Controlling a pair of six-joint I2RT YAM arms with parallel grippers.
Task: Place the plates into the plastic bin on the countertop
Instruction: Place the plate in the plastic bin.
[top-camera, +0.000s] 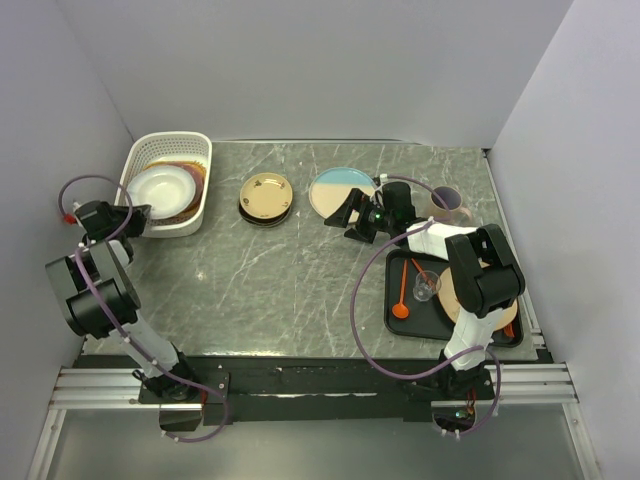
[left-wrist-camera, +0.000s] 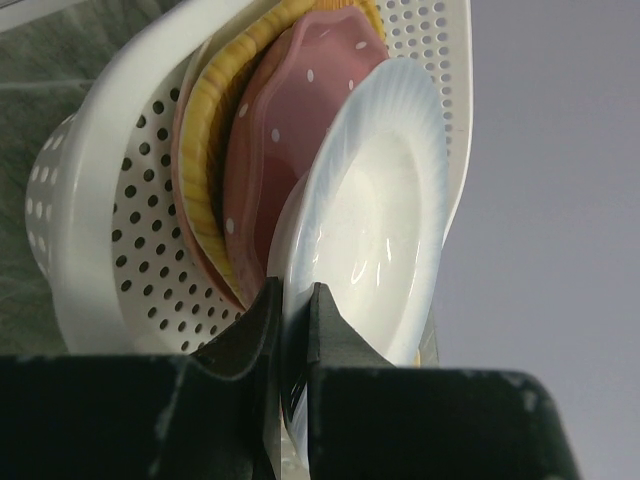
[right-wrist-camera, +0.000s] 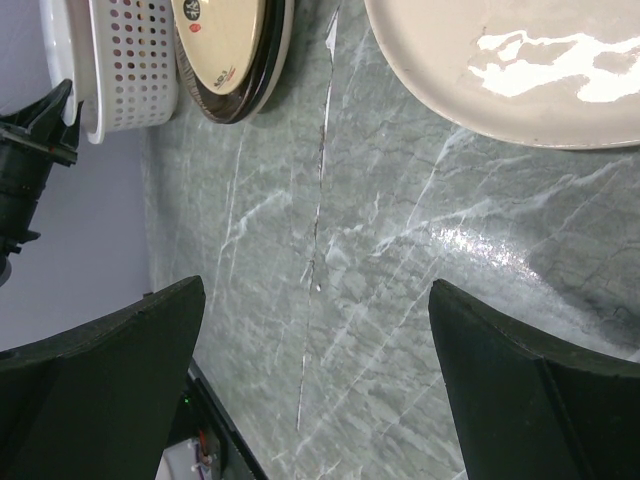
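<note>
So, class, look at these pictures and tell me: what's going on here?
Plates are being loaded into the bin. The left pincer is shut on the rim of a white plate, holding it at the bin over a pink plate already inside. The right pincer is open and empty, next to the blue-and-cream plate. That plate and the tan plate are out on the countertop.
</note>
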